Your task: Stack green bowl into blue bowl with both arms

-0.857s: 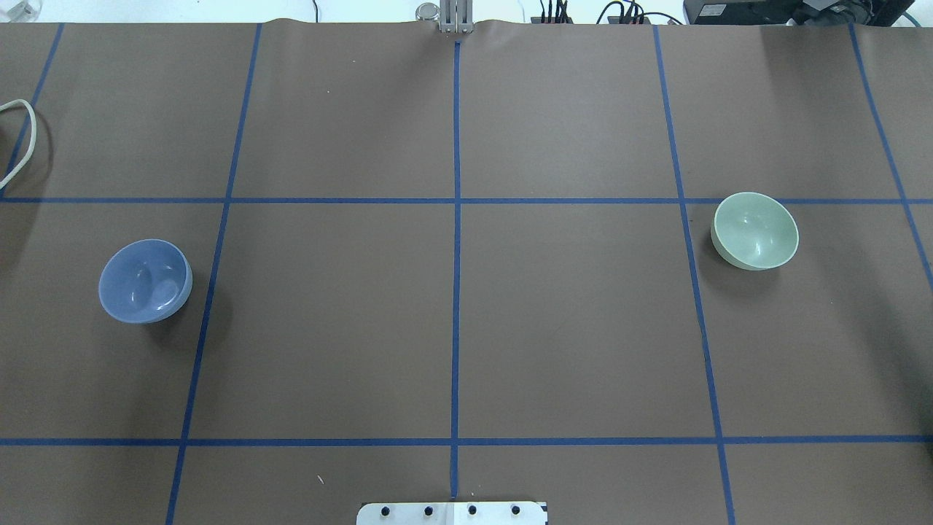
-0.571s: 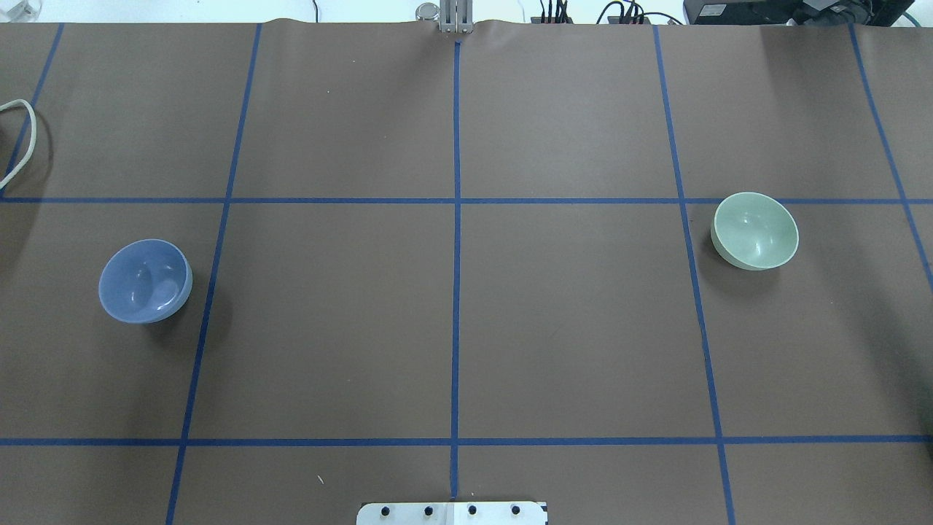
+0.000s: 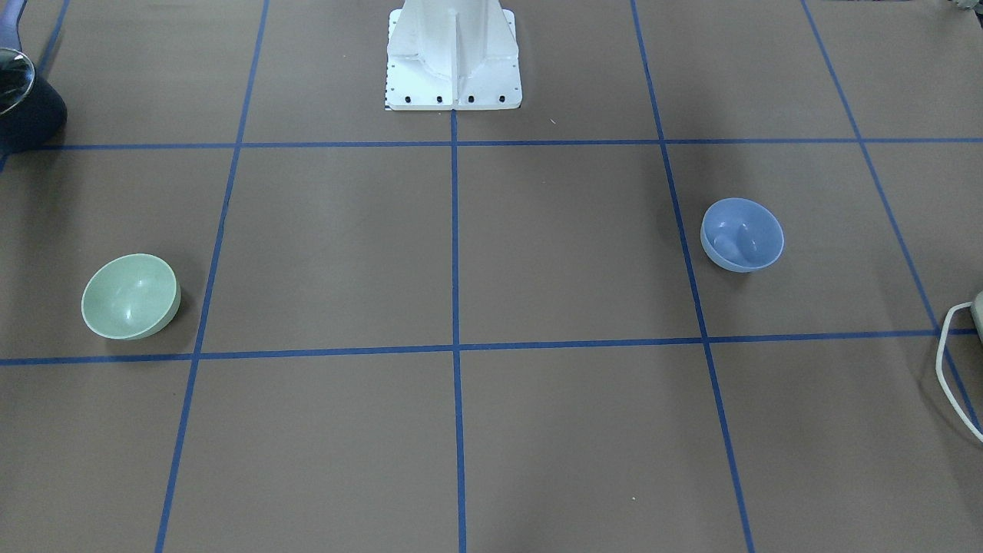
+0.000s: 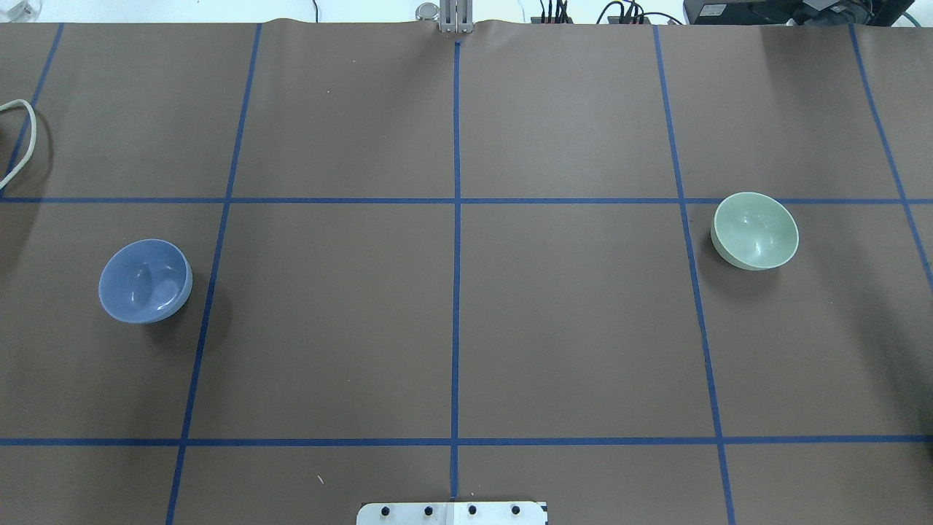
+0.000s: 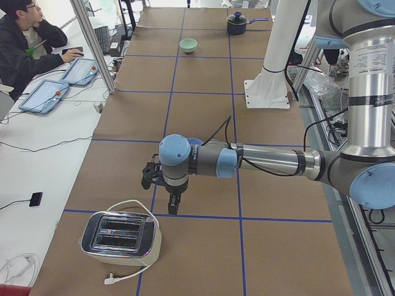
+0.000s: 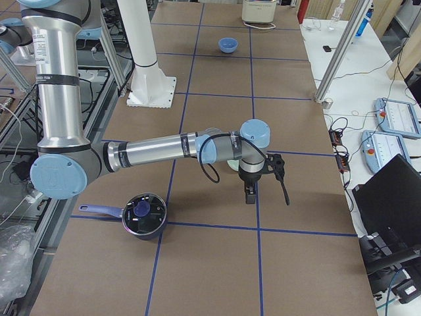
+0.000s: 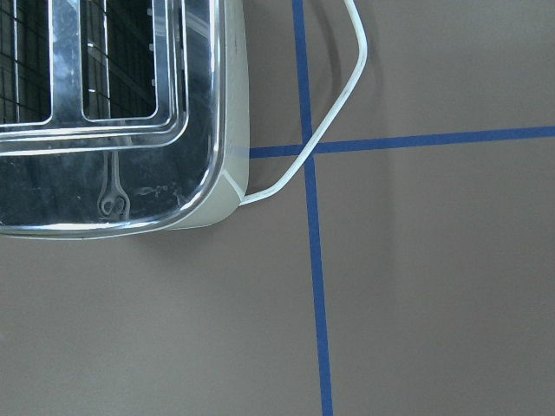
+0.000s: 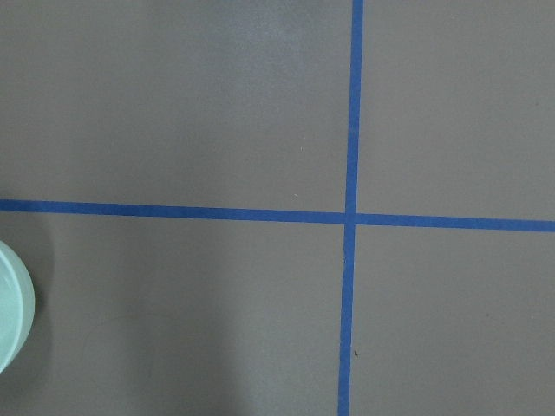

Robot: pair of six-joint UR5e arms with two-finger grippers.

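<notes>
The blue bowl [image 4: 145, 281] stands upright on the table's left side; it also shows in the front view [image 3: 742, 234] and far off in the right view [image 6: 228, 45]. The green bowl [image 4: 754, 230] stands upright on the right side, also in the front view [image 3: 129, 296], and its rim shows in the right wrist view [image 8: 10, 308]. The left gripper [image 5: 173, 206] hangs over the table beside the toaster. The right gripper [image 6: 250, 194] hangs just beside the green bowl. Both show only in side views, so I cannot tell whether they are open or shut.
A chrome toaster [image 7: 113, 113] with a white cable [image 4: 22, 138] sits at the table's left end. A dark lidded pot [image 6: 143, 215] stands at the right end. The white pedestal [image 3: 453, 54] stands at the robot's edge. Blue tape lines grid the brown table.
</notes>
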